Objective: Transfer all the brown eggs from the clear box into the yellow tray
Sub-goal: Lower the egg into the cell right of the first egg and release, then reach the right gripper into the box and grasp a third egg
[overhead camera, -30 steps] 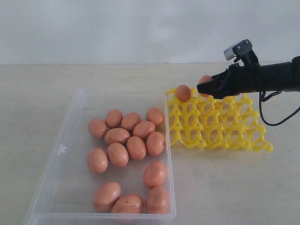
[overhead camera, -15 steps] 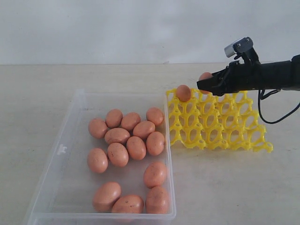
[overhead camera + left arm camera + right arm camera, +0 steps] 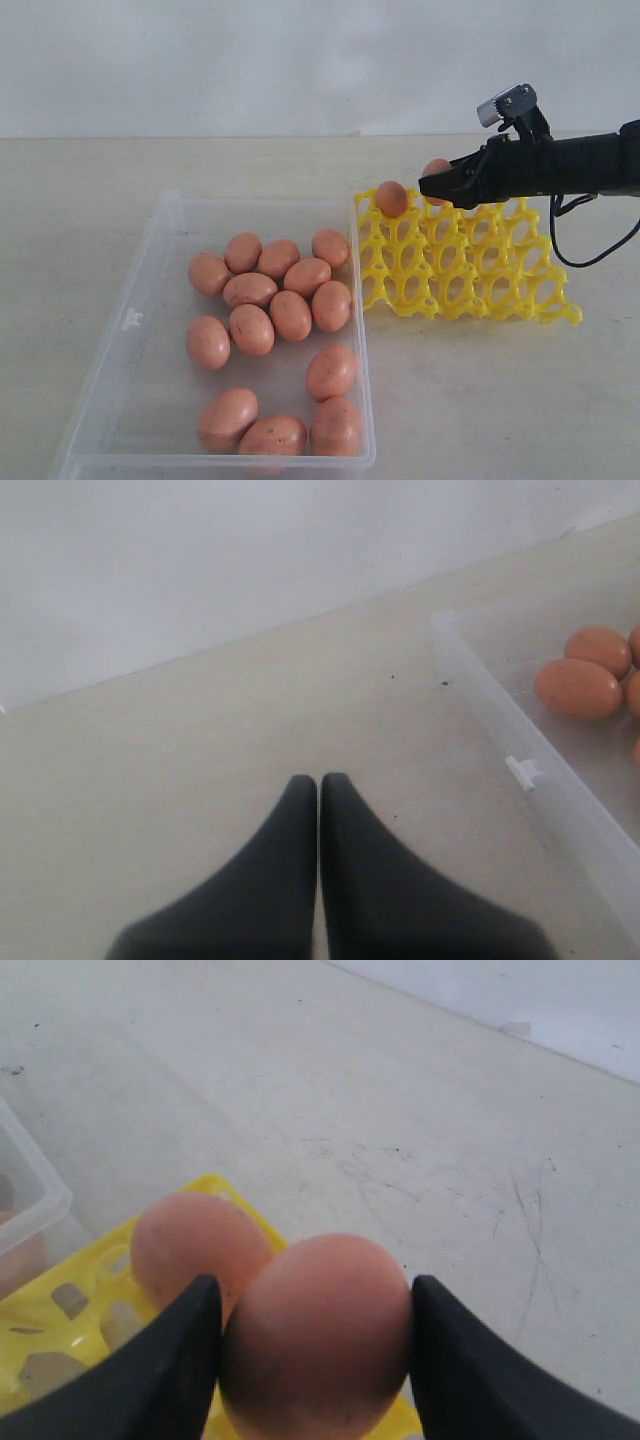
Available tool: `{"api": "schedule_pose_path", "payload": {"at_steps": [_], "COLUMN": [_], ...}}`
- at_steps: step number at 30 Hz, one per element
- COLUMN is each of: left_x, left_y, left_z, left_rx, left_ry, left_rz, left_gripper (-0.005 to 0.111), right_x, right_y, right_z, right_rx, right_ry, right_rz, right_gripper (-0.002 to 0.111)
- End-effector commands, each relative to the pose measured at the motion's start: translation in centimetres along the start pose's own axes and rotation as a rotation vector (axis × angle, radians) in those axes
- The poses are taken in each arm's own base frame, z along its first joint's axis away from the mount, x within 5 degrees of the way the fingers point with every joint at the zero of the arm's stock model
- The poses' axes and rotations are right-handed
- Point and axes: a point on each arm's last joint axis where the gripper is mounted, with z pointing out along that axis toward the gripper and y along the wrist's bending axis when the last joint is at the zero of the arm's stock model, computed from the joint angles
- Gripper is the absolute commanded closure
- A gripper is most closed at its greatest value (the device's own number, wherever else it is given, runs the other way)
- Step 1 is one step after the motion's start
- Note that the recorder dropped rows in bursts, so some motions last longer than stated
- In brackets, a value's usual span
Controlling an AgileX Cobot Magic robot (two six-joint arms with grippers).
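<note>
Right gripper [image 3: 431, 187] dips a hair, fingers clamped on a brown egg [image 3: 318, 1335]; next, ease it into a yellow tray [image 3: 470, 311] cup.

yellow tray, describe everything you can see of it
The yellow tray is a plastic lattice of open round cups, flat on the table beside the clear box. One brown egg sits in its far-left corner cup; the right claw holds a second egg over the next cup. The rest are empty.
</note>
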Motion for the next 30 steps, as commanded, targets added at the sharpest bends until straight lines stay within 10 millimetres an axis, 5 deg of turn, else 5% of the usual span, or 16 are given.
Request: {"api": "schedule_pose_path", "payload": {"at_steps": [1,3,19,23,25,26,30], "left_x": [0.1,0.1,0.1,0.1,0.1,0.1,0.1], "left_y": [0.0,0.0,0.0,0.0,0.0,0.0,0.0], "left_z": [0.0,0.0,0.0,0.0,0.0,0.0,0.0], "left_rx": [0.002,0.002,0.002,0.002,0.002,0.002,0.002], "left_ry": [0.000,0.000,0.000,0.000,0.000,0.000,0.000], "left_rz": [0.006,0.006,0.006,0.006,0.006,0.006,0.006], "left_gripper": [0.105,0.105,0.105,0.105,0.105,0.105,0.105], "right_x": [-0.3,-0.3,-1.4,-5.7,-8.8,-12.3,-19.3], "right_y": [0.1,0.1,-0.1,0.8,1.8,3.4,8.8], "right_z": [0.0,0.0,-0.5,-2.9,-4.9,-7.5,-14.0], "right_rx": [-0.013,-0.013,0.035,0.069,0.096,0.126,0.295], "right_ry": [-0.015,-0.015,-0.045,-0.124,-0.175,-0.239,-0.287], "right_rz": [-0.012,-0.012,0.004,-0.063,-0.106,-0.182,-0.457], "right_gripper": [0.057,0.050,0.051,0.071,0.088,0.105,0.108]}}
